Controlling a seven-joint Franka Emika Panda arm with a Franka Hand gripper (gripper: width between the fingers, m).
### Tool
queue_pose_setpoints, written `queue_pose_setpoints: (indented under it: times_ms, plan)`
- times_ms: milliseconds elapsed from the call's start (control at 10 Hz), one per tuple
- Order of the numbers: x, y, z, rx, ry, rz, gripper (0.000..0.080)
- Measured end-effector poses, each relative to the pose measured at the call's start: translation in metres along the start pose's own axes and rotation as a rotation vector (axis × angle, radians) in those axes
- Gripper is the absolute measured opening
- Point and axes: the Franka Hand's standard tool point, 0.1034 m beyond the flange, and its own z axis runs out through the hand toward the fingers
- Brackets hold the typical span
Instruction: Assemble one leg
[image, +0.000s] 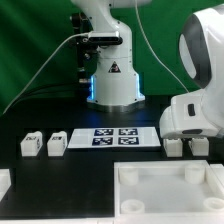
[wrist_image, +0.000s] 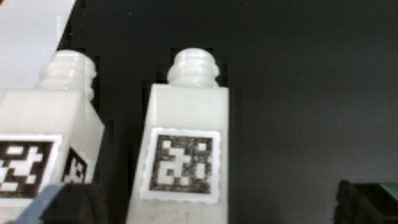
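The claw (wrist_image: 214, 200) hangs spread apart around one tagged leg (wrist_image: 187, 150). A second leg (wrist_image: 45, 130) stands just beside it, black surface (wrist_image: 302, 100) beneath.

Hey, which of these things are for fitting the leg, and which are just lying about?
For the job: gripper, leg lined up under it, white tray with corner sockets.
Lying about: neighbouring leg, two legs on the exterior view's left, marker board.
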Motion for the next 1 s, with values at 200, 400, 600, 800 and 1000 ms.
queue_pose_setpoints:
  times_ms: [200, 400, 600, 800, 1000]
  plan:
    - [0.003, 0.002, 0.003, 0.002, 0.001, -0.015, 0.0648]
    - [0.006, 0.011, 0.002, 0.010, 0.002, -0.011, 0.0648]
    - [0.006, 0.011, 0.002, 0.009, 0.002, -0.012, 0.0533]
    - [0.006, 0.011, 0.002, 0.009, 0.002, -0.012, 0.0386]
    - [0.006, 0.011, 0.002, 0.009, 0.002, -0.012, 0.0288]
